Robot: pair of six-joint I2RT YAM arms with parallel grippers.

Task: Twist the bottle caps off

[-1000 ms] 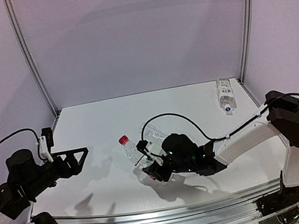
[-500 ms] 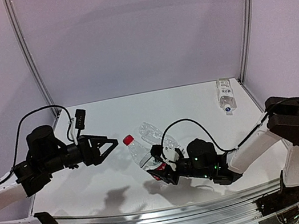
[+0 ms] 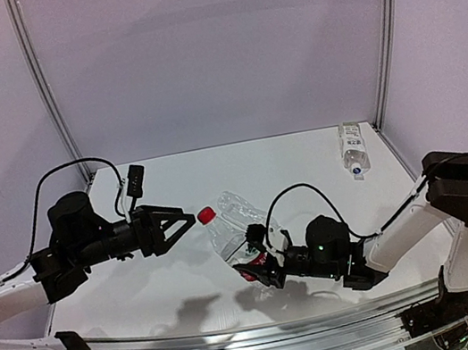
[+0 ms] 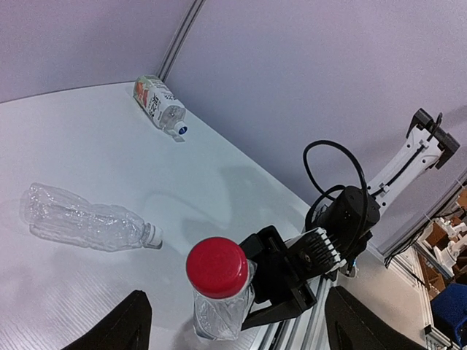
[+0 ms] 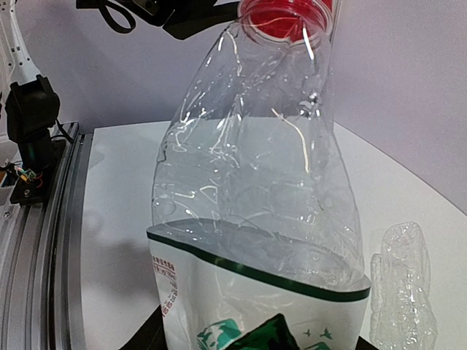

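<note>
Found the right gripper [image 3: 253, 271] closed on the lower, labelled part of a clear bottle [image 3: 228, 241], over the near middle of the bench [image 3: 146, 190]. Saw that bottle tilted, neck up and leaning toward the left arm, with the red cap [image 3: 206, 214] screwed on at the top. Made out, in the right wrist view, a white label [image 5: 219, 292] with a green edge wrapped round the body, and a dented clear shoulder above it.

Found the left gripper [image 3: 184, 226] wide open and holding nothing, level with the red cap and just beside it on the left. Saw, from the left wrist camera, the cap straight ahead of the gap between the two fingers [image 4: 120, 328] and touching neither.

Noted a ribbed bottle [image 3: 244, 208] lying on its side just behind the held one, toward the middle of the bench, white cap [image 4: 152, 235] on. Noted a small bottle [image 3: 353, 149] lying in the far right corner, blue-and-white cap [image 4: 182, 130] on and pointing toward the near edge. Could not tell from any view how tightly the caps sat.
</note>
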